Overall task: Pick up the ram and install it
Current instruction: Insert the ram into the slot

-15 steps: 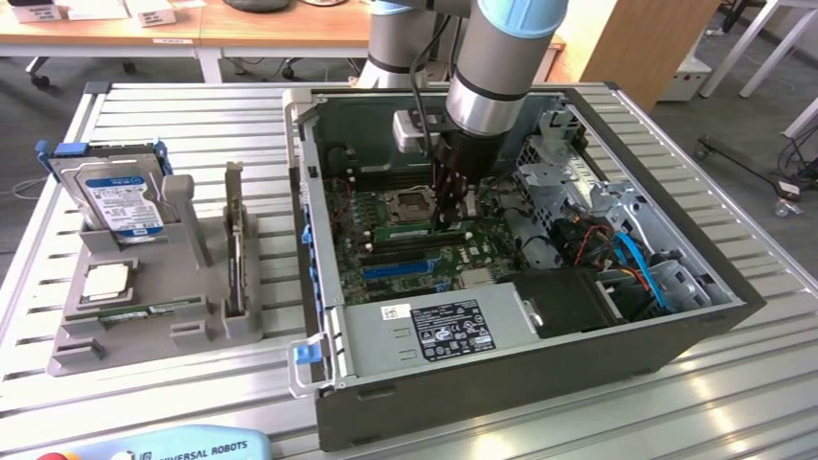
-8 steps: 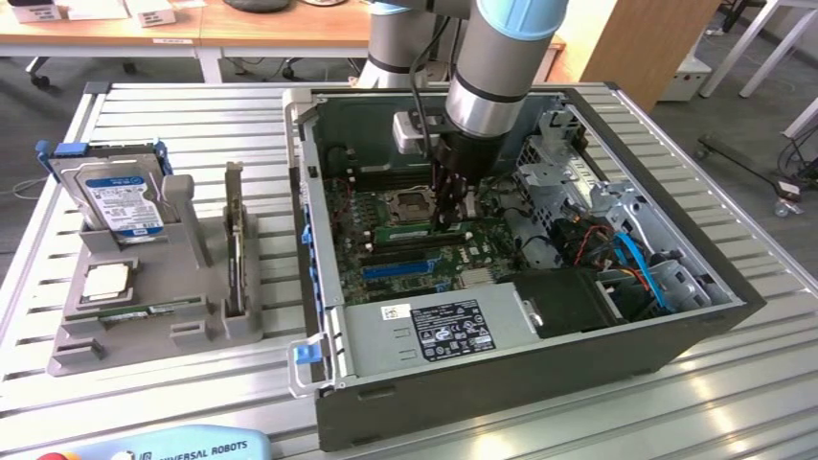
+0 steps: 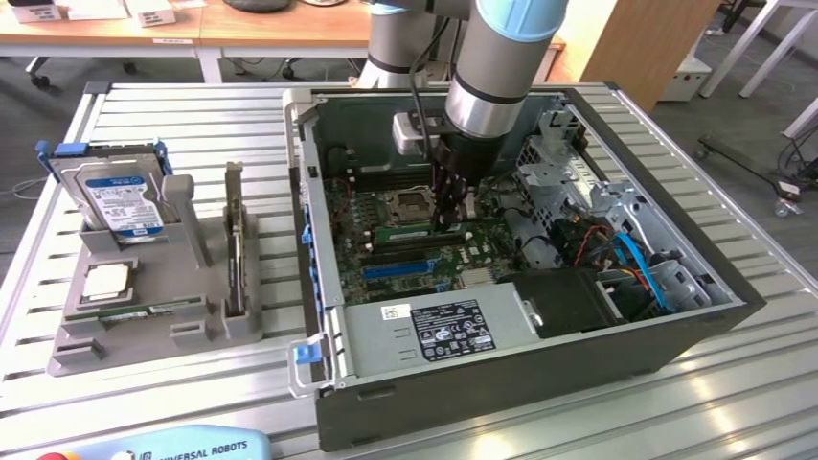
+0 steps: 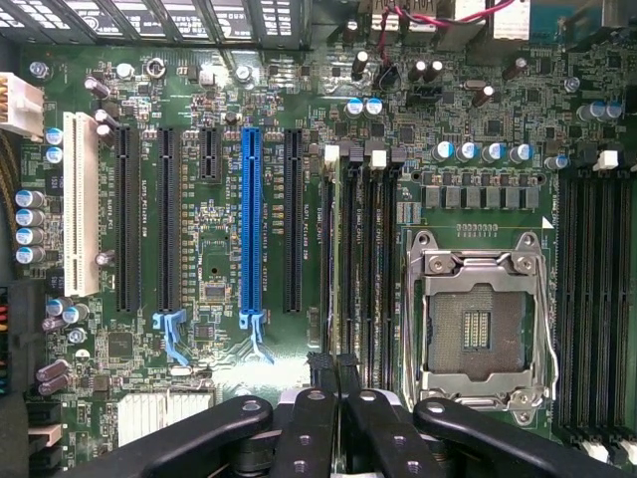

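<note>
A robotics lab. An open computer case (image 3: 511,374) sits on a slatted metal bench (image 3: 192,125); desks (image 3: 256,29) stand at 12 o'clock.

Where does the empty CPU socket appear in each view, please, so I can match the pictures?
Exterior view: CPU socket just to the exterior view's left of the gripper.
Wrist view: CPU socket between two banks of memory slots.
Shared landmark: the blue expansion slot.

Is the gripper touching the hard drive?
Apart. In the exterior view the gripper is inside the computer case; the hard drive stands in the tray outside.
</note>
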`<act>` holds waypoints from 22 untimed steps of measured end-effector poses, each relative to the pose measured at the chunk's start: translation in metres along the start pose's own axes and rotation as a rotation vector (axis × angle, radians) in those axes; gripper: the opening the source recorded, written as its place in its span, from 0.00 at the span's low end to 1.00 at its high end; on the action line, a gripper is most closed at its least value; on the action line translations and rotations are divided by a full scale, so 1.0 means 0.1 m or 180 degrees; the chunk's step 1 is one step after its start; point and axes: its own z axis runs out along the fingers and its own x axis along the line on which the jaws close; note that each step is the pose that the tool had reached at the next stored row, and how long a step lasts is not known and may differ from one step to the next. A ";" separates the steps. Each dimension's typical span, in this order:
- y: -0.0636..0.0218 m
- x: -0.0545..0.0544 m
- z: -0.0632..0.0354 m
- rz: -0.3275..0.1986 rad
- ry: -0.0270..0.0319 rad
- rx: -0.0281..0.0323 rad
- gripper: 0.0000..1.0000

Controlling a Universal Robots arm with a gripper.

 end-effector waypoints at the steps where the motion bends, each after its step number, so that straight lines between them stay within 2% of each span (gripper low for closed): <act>1: 0.000 0.00 0.001 0.0000 0.0000 0.0000 0.11; 22: -0.005 0.00 0.033 -0.0004 0.0000 -0.0001 0.11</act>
